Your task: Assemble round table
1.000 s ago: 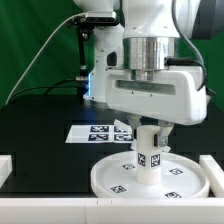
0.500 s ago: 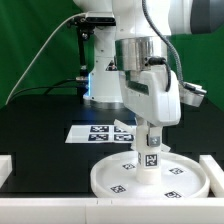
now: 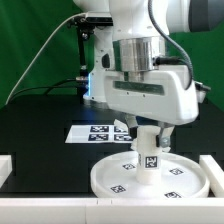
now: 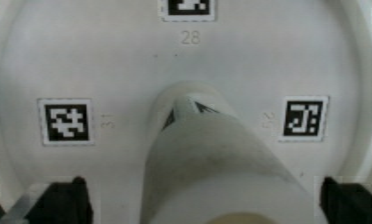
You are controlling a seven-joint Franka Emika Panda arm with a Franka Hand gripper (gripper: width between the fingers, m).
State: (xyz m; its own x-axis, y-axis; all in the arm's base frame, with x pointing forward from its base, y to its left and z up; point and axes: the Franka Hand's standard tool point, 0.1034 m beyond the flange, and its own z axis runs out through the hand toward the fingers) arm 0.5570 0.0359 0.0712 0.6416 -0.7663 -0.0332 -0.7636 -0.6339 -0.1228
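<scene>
The large white round disc (image 3: pixel 108 180) lies flat on the black table near the front, tags facing up. The short cylindrical post (image 3: pixel 150 160) stands upright at its centre. My gripper (image 3: pixel 150 140) hangs straight above and straddles the post's upper part. In the wrist view the post (image 4: pixel 209 150) rises from the disc (image 4: pixel 94 60) between my two dark fingertips (image 4: pixel 62 203). A pale gap shows on each side, so my gripper (image 4: pixel 204 205) is open around the post. The cross-shaped piece is partly visible behind the post.
The marker board (image 3: pixel 92 131) lies flat on the table behind the disc. White blocks stand at the front on the exterior view's left (image 3: pixel 5 170) and right (image 3: pixel 217 166). A green backdrop and the arm's base stand behind.
The hand turned about its vertical axis above the post: broadside one second ago, edge-on half a second ago, broadside again now. Disc and post stayed in place.
</scene>
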